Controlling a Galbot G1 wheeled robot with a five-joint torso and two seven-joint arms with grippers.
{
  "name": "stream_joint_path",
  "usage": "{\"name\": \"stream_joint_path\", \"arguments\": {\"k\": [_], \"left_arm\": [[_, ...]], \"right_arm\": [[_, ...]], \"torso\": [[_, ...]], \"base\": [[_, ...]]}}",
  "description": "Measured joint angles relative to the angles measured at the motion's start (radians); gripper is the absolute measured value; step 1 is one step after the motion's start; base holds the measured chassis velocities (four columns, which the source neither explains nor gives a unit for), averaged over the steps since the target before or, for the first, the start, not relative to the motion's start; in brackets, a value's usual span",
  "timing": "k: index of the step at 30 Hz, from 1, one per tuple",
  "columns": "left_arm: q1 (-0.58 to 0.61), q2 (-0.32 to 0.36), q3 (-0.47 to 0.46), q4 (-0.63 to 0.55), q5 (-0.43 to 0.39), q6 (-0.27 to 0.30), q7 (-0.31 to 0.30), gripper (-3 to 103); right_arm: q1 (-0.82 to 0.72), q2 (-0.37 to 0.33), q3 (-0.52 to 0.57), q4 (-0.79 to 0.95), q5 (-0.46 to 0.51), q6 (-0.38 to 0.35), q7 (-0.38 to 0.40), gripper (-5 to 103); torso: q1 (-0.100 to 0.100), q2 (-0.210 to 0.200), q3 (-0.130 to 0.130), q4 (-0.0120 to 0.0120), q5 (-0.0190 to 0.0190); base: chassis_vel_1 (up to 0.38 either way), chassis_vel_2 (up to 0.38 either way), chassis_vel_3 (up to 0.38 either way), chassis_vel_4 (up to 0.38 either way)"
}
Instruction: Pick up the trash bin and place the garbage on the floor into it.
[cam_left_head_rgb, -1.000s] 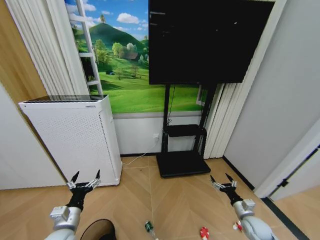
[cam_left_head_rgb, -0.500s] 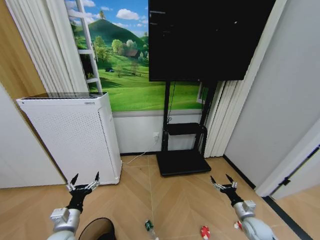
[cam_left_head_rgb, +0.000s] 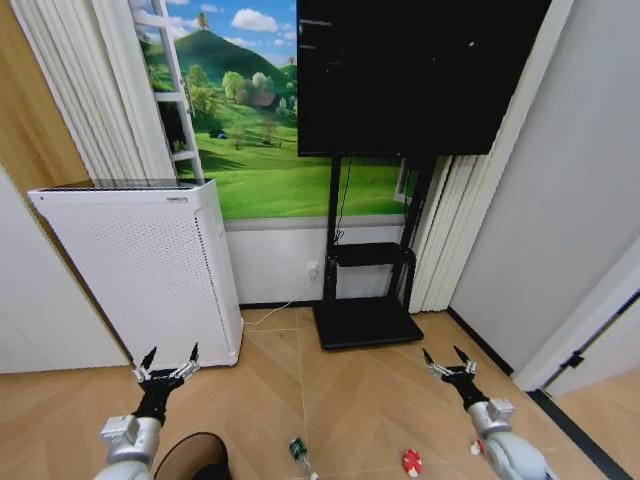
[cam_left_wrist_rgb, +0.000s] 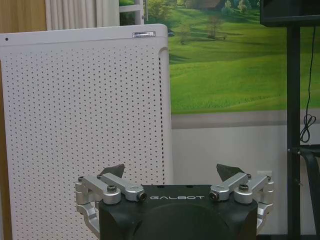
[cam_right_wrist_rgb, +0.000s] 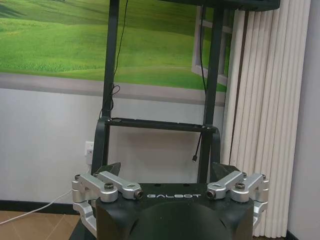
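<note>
The black trash bin (cam_left_head_rgb: 192, 457) shows its rim at the bottom edge of the head view, on the tan chevron floor (cam_left_head_rgb: 360, 400). My left gripper (cam_left_head_rgb: 168, 357) hangs open just above and behind it, holding nothing; in its own wrist view the left gripper (cam_left_wrist_rgb: 172, 171) faces the white purifier. Garbage lies near the bottom edge: a clear bottle with a green label (cam_left_head_rgb: 298, 453) and red-and-white wrappers (cam_left_head_rgb: 410, 462), (cam_left_head_rgb: 475, 449). My right gripper (cam_left_head_rgb: 447, 359) is open and empty above the floor; the right wrist view has the right gripper (cam_right_wrist_rgb: 166, 169) facing the TV stand.
A tall white perforated air purifier (cam_left_head_rgb: 140, 270) stands at the left against the wall. A black TV (cam_left_head_rgb: 415, 80) on a stand with a flat base (cam_left_head_rgb: 365, 325) sits at centre. White curtains (cam_left_head_rgb: 440, 250) and a grey wall close the right side.
The whole head view has shifted slightly, with the room sitting a little higher in frame; the camera moved. Both grippers stay open and in about the same place.
</note>
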Motion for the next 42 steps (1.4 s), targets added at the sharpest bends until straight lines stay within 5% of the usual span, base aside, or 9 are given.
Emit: {"name": "stream_joint_path", "arguments": {"k": [42], "left_arm": [[0.002,0.005,-0.002,0.011,-0.009,-0.011,0.007,100]], "right_arm": [[-0.026,-0.008,0.019,0.024,0.009,0.006,-0.012,100]], "torso": [[-0.070,-0.183,-0.113,0.0000,0.0000]], "base": [[0.000,0.000,0.000,0.000]]}}
